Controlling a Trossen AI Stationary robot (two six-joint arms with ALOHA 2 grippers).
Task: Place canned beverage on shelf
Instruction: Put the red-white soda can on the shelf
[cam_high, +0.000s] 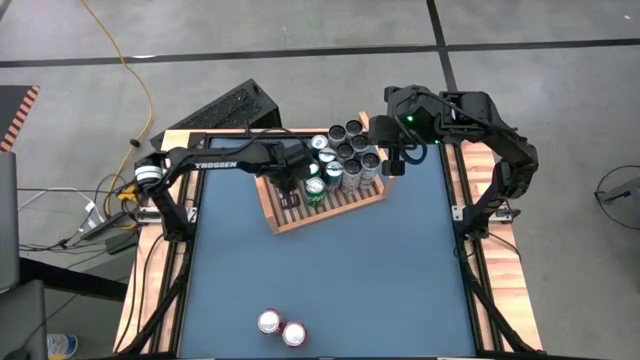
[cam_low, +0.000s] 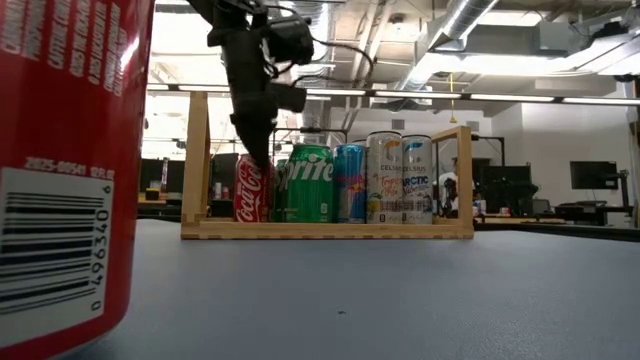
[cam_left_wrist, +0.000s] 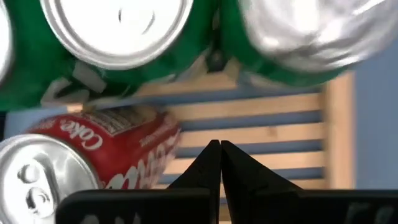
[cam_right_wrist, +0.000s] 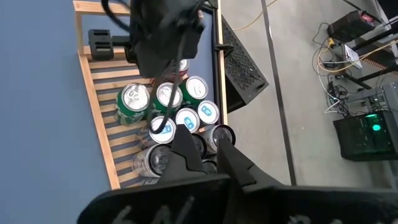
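So the left claw is over the shelf with its fingers pinched shut on nothing — the wrist view shows the two tips touching, and the Coke can standing upright right beside them on the slats, not held. Green cans sit just past it, and the rest of the pack crowds the shelf's far end under the right claw, which hangs there shut too, holding nothing. What's left to shelve is the pair of cans down at the near edge of the table, well away from both claws and roughly midway between the arms — the left one is clearly nearer, and it's the one already working the open part of the shelf. Both cans stand upright, long axis vertical, so my guess is a side-on grab after the claw opens and swings back toward the near edge.
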